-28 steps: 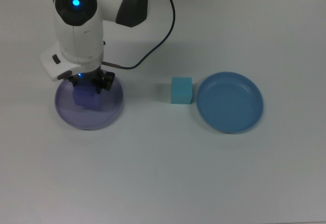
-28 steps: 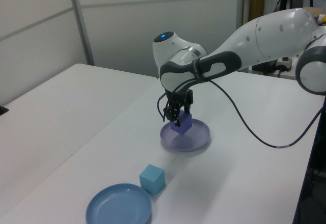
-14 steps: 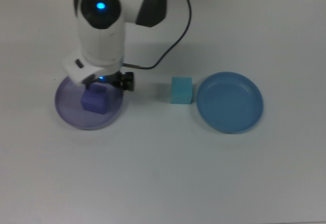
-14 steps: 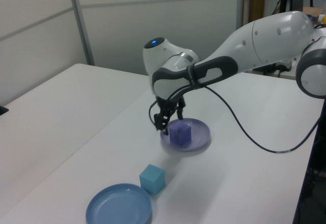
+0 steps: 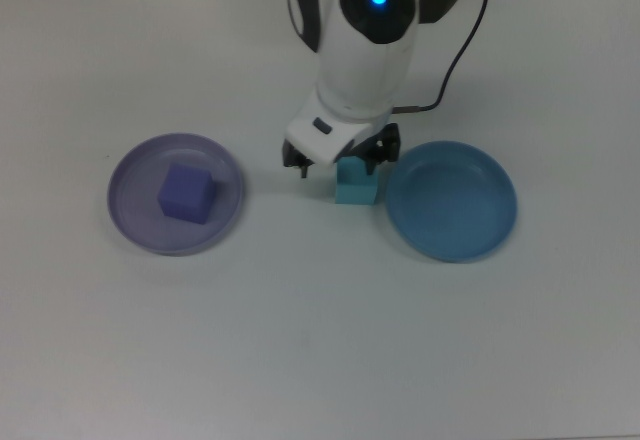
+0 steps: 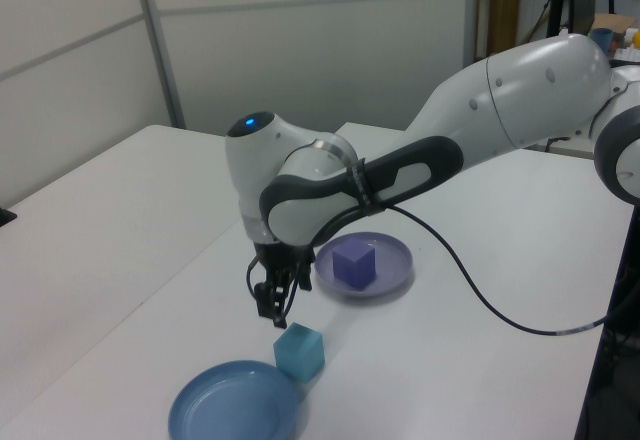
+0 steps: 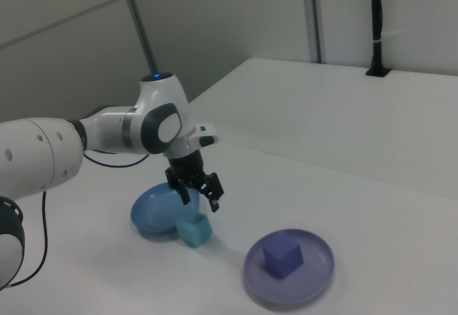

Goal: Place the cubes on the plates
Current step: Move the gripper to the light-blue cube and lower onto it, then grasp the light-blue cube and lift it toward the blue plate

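On a white table (image 5: 320, 360) before grey wall panels, my gripper (image 5: 342, 160) hangs with fingers spread above the turquoise cube (image 5: 356, 181), which sits just beside the blue plate (image 5: 452, 200) (purple cube (image 5: 186, 194) already on its lavender plate (image 5: 130, 175)).

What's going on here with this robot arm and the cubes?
The arm is sorting cubes onto plates. The purple cube already sits on the lavender plate. The pincer now hangs open just above the turquoise cube, which rests on the table right beside the blue plate. That plate is empty, so this cube is not yet placed.
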